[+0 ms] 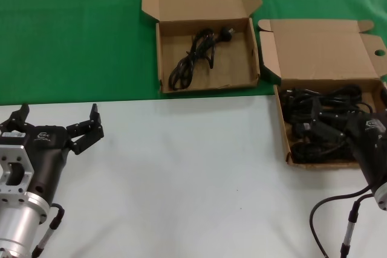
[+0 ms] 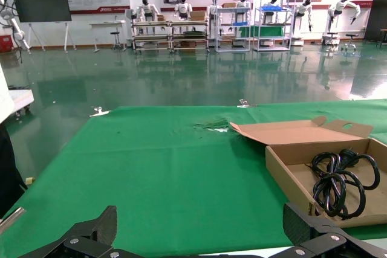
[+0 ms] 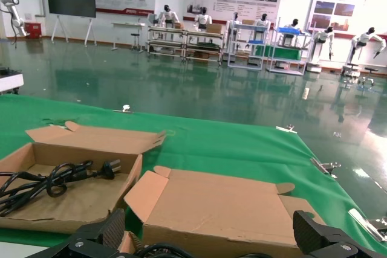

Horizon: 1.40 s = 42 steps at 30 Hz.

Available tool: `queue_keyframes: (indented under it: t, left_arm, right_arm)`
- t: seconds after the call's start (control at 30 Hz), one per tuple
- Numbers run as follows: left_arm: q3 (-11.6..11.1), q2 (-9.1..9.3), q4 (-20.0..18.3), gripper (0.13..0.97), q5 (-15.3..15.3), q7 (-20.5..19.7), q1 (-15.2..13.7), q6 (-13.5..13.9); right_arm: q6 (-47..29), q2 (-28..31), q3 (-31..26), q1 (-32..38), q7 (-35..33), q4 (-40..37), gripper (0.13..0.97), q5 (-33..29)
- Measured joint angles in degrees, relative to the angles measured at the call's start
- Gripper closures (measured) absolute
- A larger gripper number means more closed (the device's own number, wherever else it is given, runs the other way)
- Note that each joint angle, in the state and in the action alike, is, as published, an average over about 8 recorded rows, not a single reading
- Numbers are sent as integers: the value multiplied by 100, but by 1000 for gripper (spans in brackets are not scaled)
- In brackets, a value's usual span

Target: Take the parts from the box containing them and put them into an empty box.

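– How do the right jaws stand?
– Spread wide: one finger [image 3: 100, 234] shows at each lower corner of the right wrist view, well apart, with nothing gripped between them. They hang low over the cords [image 1: 326, 98] piled in the full box [image 1: 281, 119], and the right arm [image 1: 370, 143] covers that box's near corner.
– What lies just beyond them?
– The full box's lid [image 3: 211, 203], a broad panel laid open past the jaws. A black loop of cord [image 3: 163, 251] shows right under them.
– And farther off?
– The second box [image 1: 233, 67] sits beyond and to the left of those jaws, close beside the full box's lid. A lone cord [image 1: 193, 58] lies coiled inside it, plug toward the far wall.
– The left jaws?
– Wide too, holding nothing; two fingertips show low in the left wrist view. They hover over the tabletop [image 1: 193, 173], near where the green cloth [image 1: 72, 28] starts. The second box is ahead of them and off to the right, well apart.
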Motion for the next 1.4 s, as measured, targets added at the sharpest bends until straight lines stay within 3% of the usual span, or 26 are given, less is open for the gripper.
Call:
queue_keyframes:
  t: [1.4]
  left_arm:
    - [0,0,0,132,0,0,0,0]
  right_arm:
    - [0,0,0,0,0,0,129,0]
